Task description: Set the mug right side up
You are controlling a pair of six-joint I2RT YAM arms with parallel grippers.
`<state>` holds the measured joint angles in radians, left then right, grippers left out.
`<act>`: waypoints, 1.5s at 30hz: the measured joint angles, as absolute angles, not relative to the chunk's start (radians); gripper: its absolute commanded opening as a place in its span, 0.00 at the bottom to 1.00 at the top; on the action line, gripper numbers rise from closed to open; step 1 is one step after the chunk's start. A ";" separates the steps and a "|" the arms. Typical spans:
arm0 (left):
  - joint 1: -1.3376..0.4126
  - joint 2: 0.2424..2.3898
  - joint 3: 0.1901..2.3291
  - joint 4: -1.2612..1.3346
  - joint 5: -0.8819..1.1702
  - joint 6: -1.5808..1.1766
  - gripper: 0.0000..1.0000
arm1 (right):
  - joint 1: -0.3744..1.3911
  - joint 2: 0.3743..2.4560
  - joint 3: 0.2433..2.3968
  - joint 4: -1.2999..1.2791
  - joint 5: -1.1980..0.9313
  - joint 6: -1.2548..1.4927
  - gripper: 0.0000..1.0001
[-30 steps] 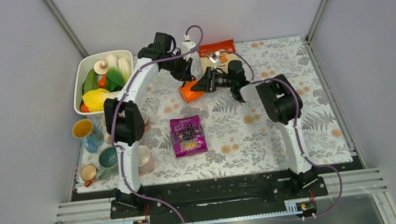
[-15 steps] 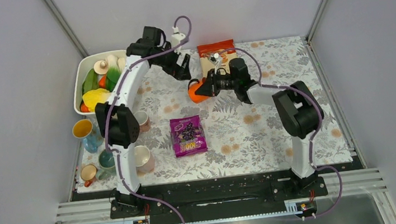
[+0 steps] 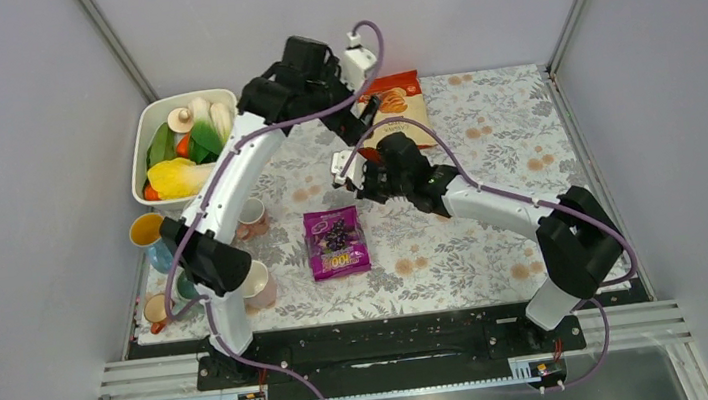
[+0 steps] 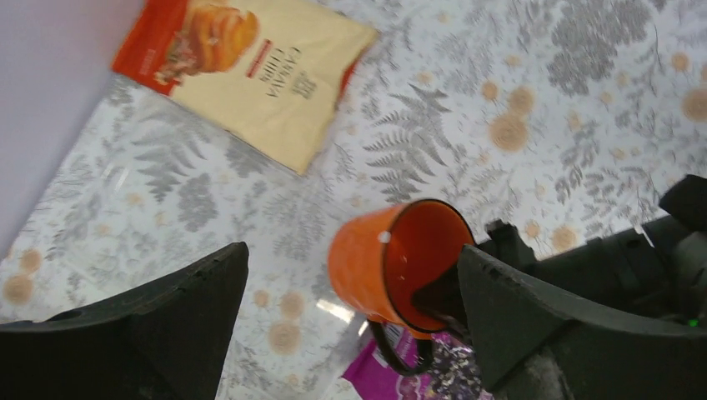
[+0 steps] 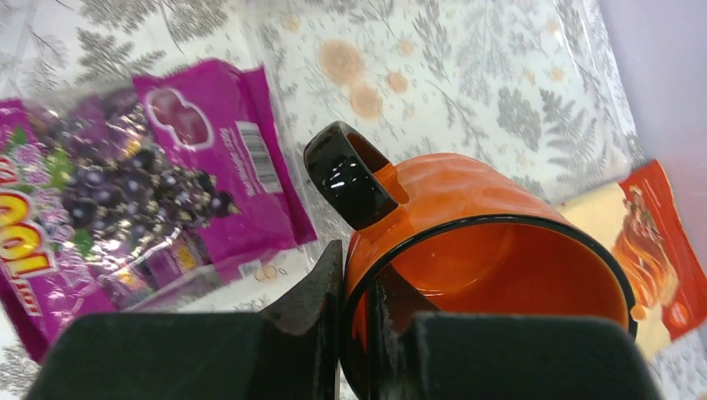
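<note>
One wall of the black-handled orange mug (image 5: pixel 483 200) is pinched by the right gripper (image 5: pixel 354 283); the left gripper (image 4: pixel 352 254) is spread wide. The base is to be lowered flat.

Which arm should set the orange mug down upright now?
Right. The right end effector grips the orange mug by its rim; the left end effector is open, touching nothing.

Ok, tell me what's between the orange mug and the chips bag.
Nothing but bare floral tablecloth between orange mug and chips bag, per the left wrist view.
</note>
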<state>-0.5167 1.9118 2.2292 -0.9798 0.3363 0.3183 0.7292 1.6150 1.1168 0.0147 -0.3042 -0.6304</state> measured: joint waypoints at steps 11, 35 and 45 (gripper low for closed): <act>-0.637 1.917 1.958 -0.873 0.079 0.393 0.84 | 0.766 1.615 1.112 -0.120 -0.196 -0.707 0.00; -0.611 1.977 1.857 -0.794 0.002 0.444 0.00 | 0.787 1.588 1.124 -0.063 -0.118 -0.672 0.97; -0.406 2.004 1.905 -0.857 0.046 0.360 0.00 | 0.766 1.362 1.065 -0.031 -0.166 -0.648 0.99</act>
